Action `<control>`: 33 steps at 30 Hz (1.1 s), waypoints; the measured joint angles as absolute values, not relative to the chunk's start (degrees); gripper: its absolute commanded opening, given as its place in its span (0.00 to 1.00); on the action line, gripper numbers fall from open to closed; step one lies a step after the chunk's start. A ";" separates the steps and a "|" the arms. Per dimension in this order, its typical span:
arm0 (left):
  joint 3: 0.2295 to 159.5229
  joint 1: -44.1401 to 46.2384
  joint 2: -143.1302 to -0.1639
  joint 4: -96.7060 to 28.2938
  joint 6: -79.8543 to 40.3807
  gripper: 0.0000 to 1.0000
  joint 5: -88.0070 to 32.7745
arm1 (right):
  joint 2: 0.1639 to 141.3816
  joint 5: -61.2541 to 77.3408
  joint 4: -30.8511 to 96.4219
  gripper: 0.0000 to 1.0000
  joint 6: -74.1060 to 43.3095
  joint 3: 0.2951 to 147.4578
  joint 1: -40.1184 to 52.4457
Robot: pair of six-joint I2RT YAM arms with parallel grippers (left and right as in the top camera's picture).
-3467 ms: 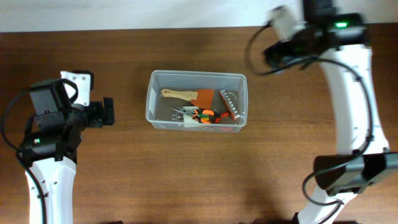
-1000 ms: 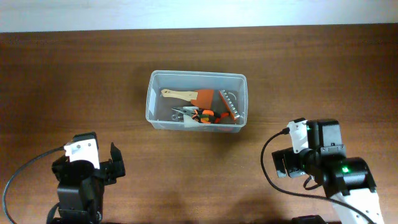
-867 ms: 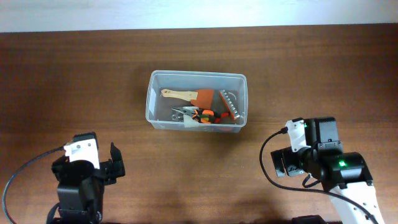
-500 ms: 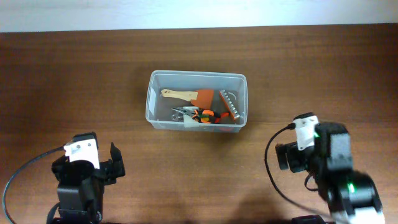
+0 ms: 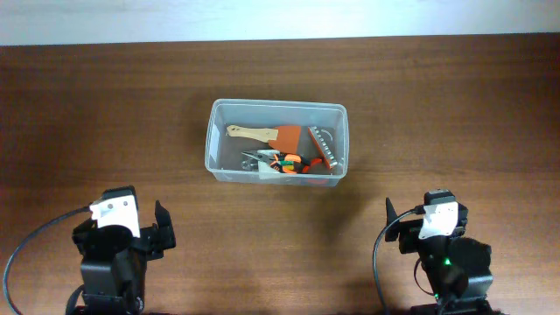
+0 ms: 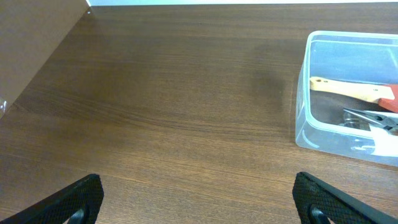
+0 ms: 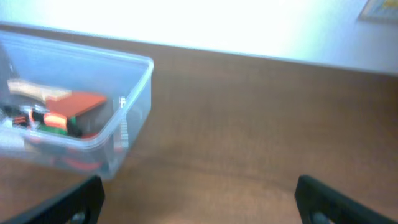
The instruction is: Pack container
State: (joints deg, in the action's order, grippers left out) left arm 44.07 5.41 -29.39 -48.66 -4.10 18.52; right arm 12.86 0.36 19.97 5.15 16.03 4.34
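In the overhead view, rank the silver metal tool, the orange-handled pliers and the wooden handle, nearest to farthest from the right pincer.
From the right pincer:
1. silver metal tool, right end of the container.
2. orange-handled pliers, middle, along the near wall.
3. wooden handle, toward the far left corner.

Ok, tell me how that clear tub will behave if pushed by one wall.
The container looks thin-walled, so it would likely flex. Low and wide on the smooth table, it should slide rather than tip.

A dark brown wooden table (image 5: 131, 105) with visible grain; a pale wall strip (image 5: 262, 17) runs along its far edge
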 measured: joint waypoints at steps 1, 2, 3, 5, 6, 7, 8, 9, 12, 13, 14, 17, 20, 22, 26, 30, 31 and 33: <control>44.07 5.41 -29.41 -48.66 -4.10 0.99 18.52 | 12.08 0.10 18.22 0.99 4.95 15.35 4.34; 44.07 5.41 -29.39 -48.66 -4.10 0.99 18.52 | 11.49 -0.19 16.34 0.99 4.89 14.79 4.34; 44.07 5.41 -29.41 -48.66 -4.10 0.99 18.52 | 10.92 -0.64 14.39 0.99 4.73 14.15 4.34; 44.07 5.41 -29.39 -48.66 -4.10 0.99 18.52 | 9.93 -1.56 10.94 0.99 4.62 12.75 4.34; 44.07 5.41 -29.39 -48.66 -4.10 0.99 18.52 | 9.45 -2.00 9.56 0.99 4.64 11.99 4.34; 44.07 5.41 -29.39 -48.69 -4.10 0.99 18.52 | 8.95 -2.39 8.60 0.99 4.60 11.22 4.34; 44.07 5.41 -29.41 -48.66 -4.10 0.99 18.52 | 8.27 -2.83 7.68 0.99 4.56 10.28 4.34; 44.07 5.41 -29.39 -48.66 -4.10 0.99 18.52 | 7.55 -3.14 7.03 0.99 4.54 9.32 4.34; 44.07 5.41 -29.39 -48.66 -4.10 0.99 18.52 | 4.95 -3.68 5.85 0.99 4.47 6.37 4.34; 44.07 5.41 -29.39 -48.66 -4.10 0.99 18.52 | 4.01 -3.70 5.56 0.99 4.51 5.48 4.34; 44.07 5.41 -29.41 -48.66 -4.10 0.99 18.52 | 2.92 -3.70 5.48 0.99 4.49 4.49 4.34; 44.07 5.41 -29.41 -48.69 -4.10 0.99 18.52 | 0.99 -3.86 5.43 0.99 4.49 2.17 4.34; 44.07 5.41 -29.39 -48.69 -4.10 0.99 18.52 | 0.91 -3.90 5.21 0.98 4.47 1.37 4.34; 44.07 5.41 -29.39 -48.69 -4.10 0.99 18.52 | 0.89 -4.25 5.08 0.99 4.51 1.37 4.34; 44.07 5.41 -29.39 -48.69 -4.10 0.99 18.52 | 0.89 -4.78 5.04 0.99 4.54 1.32 4.34; 44.07 5.41 -29.39 -48.66 -4.10 0.99 18.52 | 0.89 -5.04 5.02 0.99 4.51 1.32 4.34; 44.07 5.41 -29.41 -48.66 -4.10 0.99 18.52 | 0.89 -5.21 4.95 0.99 4.45 1.32 4.34; 44.07 5.41 -29.41 -48.66 -4.10 0.99 18.52 | 0.89 -5.87 4.80 0.99 4.01 1.30 4.34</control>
